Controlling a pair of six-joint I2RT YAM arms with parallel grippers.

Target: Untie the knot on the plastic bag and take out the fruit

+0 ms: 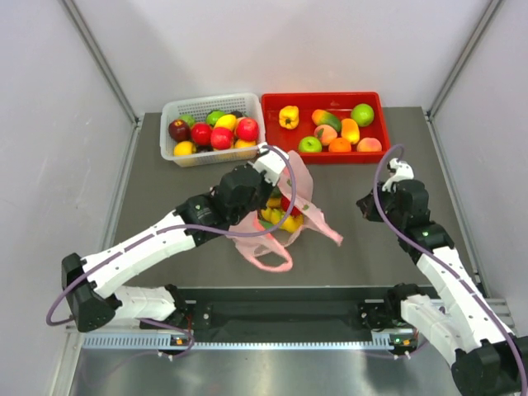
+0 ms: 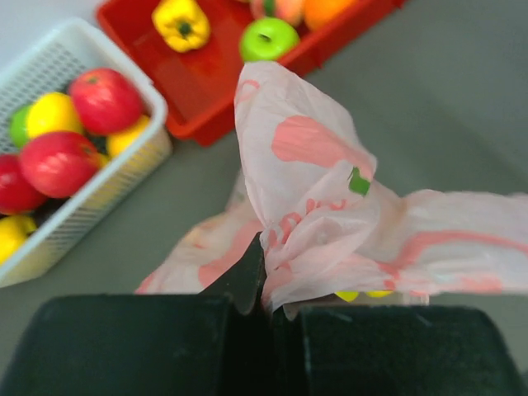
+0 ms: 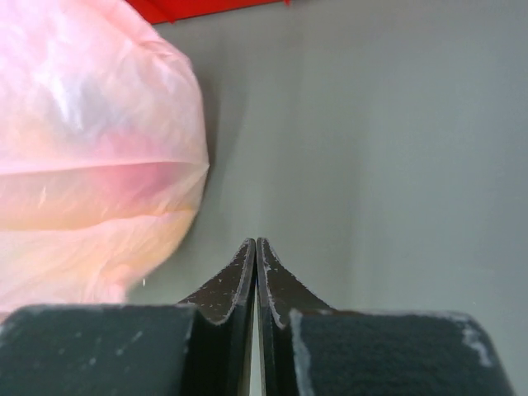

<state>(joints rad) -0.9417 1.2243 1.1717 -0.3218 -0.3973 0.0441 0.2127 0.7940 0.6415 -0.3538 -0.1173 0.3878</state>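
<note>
Your left claw reaches over the middle of the grey worktop, pinched on a raised fold of the thin pink plastic bag. Yellow and red toy fruit show through the bag. Your right claw is closed, near the bag's right side but apart from it. Behind them stand a white slotted basket and a red plastic tray, both holding more fruit.
</note>
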